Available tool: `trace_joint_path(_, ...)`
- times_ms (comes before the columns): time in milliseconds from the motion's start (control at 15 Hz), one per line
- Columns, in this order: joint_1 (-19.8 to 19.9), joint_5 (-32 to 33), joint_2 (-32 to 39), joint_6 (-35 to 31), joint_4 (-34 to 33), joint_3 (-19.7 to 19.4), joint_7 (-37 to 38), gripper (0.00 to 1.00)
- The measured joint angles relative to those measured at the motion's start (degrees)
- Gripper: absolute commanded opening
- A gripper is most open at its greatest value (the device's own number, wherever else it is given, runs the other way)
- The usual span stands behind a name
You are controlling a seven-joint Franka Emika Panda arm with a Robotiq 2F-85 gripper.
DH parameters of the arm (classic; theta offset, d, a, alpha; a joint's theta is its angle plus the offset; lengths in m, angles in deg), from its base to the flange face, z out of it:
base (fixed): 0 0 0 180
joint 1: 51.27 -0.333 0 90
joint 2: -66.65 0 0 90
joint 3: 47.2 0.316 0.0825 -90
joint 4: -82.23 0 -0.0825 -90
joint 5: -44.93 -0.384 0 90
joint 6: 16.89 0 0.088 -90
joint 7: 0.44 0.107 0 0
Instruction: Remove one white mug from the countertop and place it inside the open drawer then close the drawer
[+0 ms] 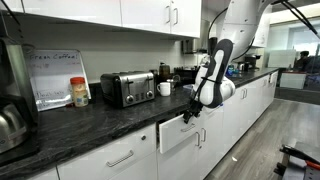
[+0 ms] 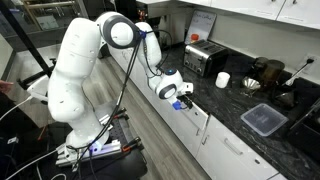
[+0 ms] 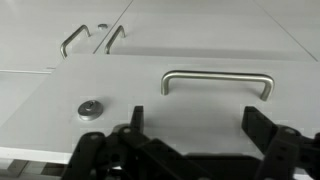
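A white mug [image 1: 165, 88] stands on the dark countertop [image 1: 100, 115] beside the toaster; it also shows in an exterior view [image 2: 222, 80]. I see no second white mug. The white drawer [image 1: 180, 133] below stands slightly ajar; its inside is hidden. My gripper [image 1: 190, 110] hangs in front of the drawer face, also seen in an exterior view [image 2: 180, 98]. In the wrist view the gripper [image 3: 195, 125] is open and empty, its fingers facing the drawer front [image 3: 200, 120] just below the silver bar handle [image 3: 217, 80].
A toaster [image 1: 127, 88], a jar [image 1: 79, 92], a sign and a kettle [image 1: 8, 125] stand on the counter. A clear lidded box [image 2: 262, 118] lies further along. Cabinet door handles [image 3: 75, 40] and a round lock [image 3: 91, 108] show in the wrist view.
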Motion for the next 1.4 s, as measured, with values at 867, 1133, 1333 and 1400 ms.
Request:
trace_joint_path(867,-1.3,0.0,-11.8,15.8,10.7,2.0,0.3,1.0)
trace_joint_path(1133,-1.3,0.0,-16.2,20.3,13.1,2.5,0.3,1.0)
trace_joint_path(1333,-1.2,0.0,-18.4,22.3,13.9,3.0,0.3,1.0)
trace_joint_path(1400,-1.2,0.0,-19.0,23.0,14.0,3.3,0.3,1.0)
